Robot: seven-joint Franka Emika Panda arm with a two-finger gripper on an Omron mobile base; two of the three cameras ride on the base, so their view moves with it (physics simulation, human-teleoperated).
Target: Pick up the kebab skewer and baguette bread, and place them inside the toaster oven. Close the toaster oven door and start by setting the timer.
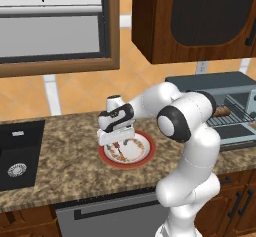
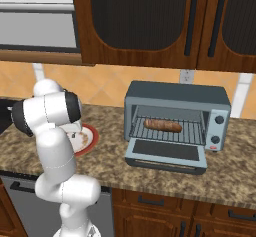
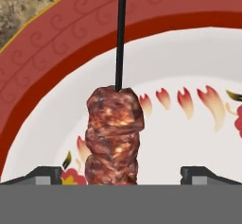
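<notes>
The kebab skewer (image 3: 115,128), dark reddish meat on a thin black stick, lies on a white plate with a red rim (image 3: 56,43). My gripper (image 3: 122,173) is open and low over the plate, one fingertip on each side of the meat without touching it. In the left base view the gripper (image 1: 116,140) hangs over the plate (image 1: 145,157). The baguette bread (image 2: 163,126) lies on the wire rack inside the toaster oven (image 2: 175,93). The toaster oven door (image 2: 165,153) is folded down open. From the left, the toaster oven (image 1: 210,83) and baguette bread (image 1: 221,112) show behind my arm.
A black sink (image 1: 20,151) is set into the granite counter (image 1: 65,171) at the far left. Dark wooden wall cabinets (image 2: 150,21) hang above the oven. The oven's knobs (image 2: 218,120) sit on its right panel.
</notes>
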